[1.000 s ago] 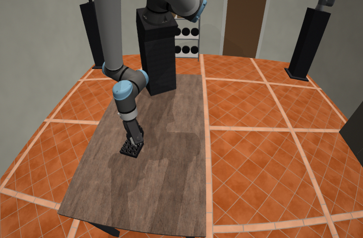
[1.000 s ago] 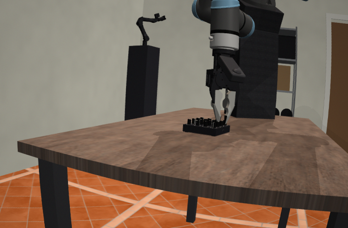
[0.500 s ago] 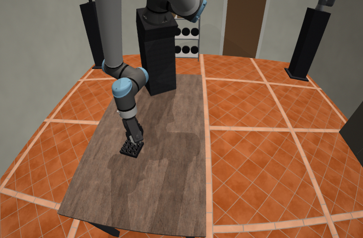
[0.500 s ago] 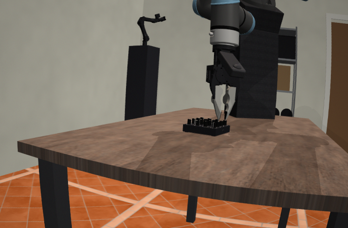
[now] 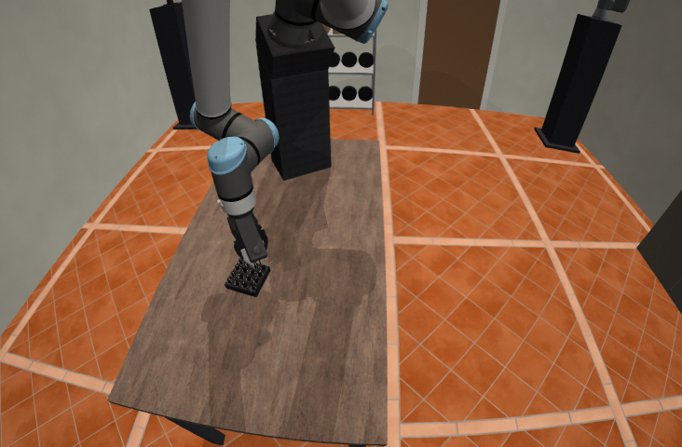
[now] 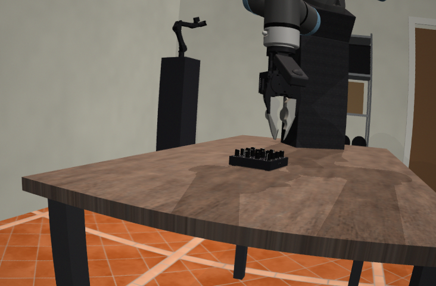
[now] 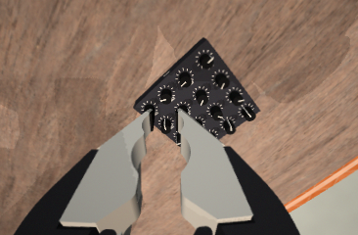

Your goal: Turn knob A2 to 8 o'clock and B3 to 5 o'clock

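The black knob box (image 5: 245, 279) lies on the wooden table, left of the middle; it also shows in the exterior view (image 6: 258, 158). In the wrist view the knob box (image 7: 199, 95) shows several black knobs with white pointers and tick marks. My gripper (image 6: 278, 134) hangs a little above the far end of the box, clear of the knobs. Its fingers stand slightly apart with nothing between them; one knob (image 7: 165, 123) shows below the gap. In the top view the gripper (image 5: 252, 261) is over the box's far edge.
The arm's black pedestal (image 5: 295, 100) stands at the far end of the table, behind the box. Black columns (image 6: 177, 102) stand on the floor around the table. The table's left edge (image 5: 156, 294) is close to the box.
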`<state>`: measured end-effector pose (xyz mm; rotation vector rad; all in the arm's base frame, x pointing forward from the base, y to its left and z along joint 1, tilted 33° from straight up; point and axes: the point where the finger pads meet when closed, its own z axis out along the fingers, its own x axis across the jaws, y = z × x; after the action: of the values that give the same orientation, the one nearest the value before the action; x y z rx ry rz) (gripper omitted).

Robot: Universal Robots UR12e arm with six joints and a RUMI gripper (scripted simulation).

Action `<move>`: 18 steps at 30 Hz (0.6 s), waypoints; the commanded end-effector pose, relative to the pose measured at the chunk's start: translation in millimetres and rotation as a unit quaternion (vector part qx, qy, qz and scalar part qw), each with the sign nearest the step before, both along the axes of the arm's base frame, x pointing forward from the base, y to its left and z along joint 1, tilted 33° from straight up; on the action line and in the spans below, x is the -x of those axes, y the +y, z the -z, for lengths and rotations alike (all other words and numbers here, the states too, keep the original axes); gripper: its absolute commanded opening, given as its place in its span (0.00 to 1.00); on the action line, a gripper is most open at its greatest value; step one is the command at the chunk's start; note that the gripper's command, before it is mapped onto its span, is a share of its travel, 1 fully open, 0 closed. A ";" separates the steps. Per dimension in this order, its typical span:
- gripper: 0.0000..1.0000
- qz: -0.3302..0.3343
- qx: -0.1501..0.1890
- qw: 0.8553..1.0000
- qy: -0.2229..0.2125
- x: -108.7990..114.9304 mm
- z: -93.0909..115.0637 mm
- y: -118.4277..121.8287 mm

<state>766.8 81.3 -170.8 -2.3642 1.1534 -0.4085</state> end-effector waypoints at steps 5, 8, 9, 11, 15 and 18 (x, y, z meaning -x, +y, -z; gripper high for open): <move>0.11 0.000 0.000 1.000 0.000 0.2 -1.0 -0.4; 0.11 0.000 0.000 1.000 0.000 0.2 -1.0 -0.4; 0.11 0.000 0.000 1.000 0.000 0.2 -1.0 -0.4; 0.11 0.000 0.000 1.000 0.000 0.2 -1.1 -0.4; 0.11 0.006 -0.003 1.000 0.002 0.2 -1.3 -0.4; 0.11 0.019 -0.010 1.000 0.006 0.2 -1.8 -0.6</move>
<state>766.5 81.0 -170.0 -2.3533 1.1716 -0.4028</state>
